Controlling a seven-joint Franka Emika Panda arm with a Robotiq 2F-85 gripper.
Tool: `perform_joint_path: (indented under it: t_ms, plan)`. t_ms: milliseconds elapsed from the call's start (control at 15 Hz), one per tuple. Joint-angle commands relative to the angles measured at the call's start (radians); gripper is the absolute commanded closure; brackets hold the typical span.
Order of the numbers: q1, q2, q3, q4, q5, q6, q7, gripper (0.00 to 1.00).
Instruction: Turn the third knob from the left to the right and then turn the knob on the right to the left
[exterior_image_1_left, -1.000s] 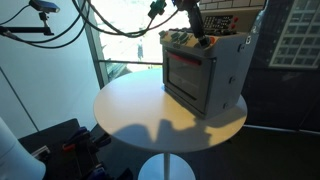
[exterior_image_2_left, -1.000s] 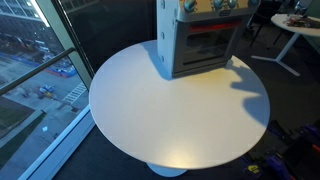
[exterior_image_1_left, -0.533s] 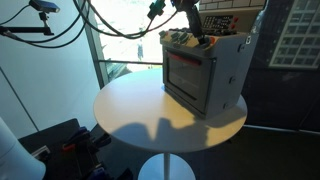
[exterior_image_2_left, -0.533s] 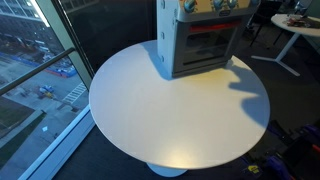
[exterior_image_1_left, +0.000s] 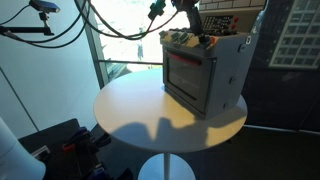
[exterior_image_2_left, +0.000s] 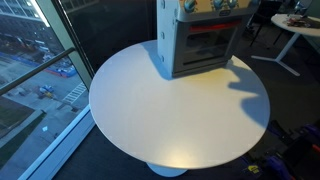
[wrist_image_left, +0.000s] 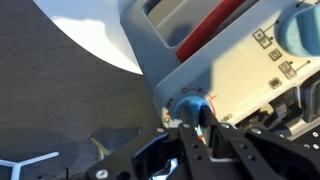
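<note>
round white table (exterior_image_2_left: 150, 120) by a glass wall (exterior_image_2_left: 35, 60) bears a toy oven (exterior_image_2_left: 200, 50); fingers (wrist_image_left: 222, 148) at knob (wrist_image_left: 191, 103), grip unclear.

In an exterior view, the toy oven (exterior_image_1_left: 205, 75) sits toward the right rim of the round white table (exterior_image_1_left: 130, 115), its red-handled door facing us. The arm (exterior_image_1_left: 190, 15) reaches down from above, with the gripper (exterior_image_1_left: 203, 40) right at the oven's top panel, jaws too small to read. Overhead, black cables (exterior_image_1_left: 70, 30) loop.
</note>
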Motion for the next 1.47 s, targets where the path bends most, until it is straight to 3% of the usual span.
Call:
perform_joint_path:
  t_ms: [0, 667, 1400]
  plan:
    - [0.002, 0.006, -0.004, 0.001, 0.018, 0.023, -0.012, 0.97]
    - [0.000, -0.006, -0.006, -0.003, -0.015, 0.004, -0.117, 0.95]
    - [0.008, -0.022, -0.016, -0.007, -0.008, -0.025, -0.408, 0.95]
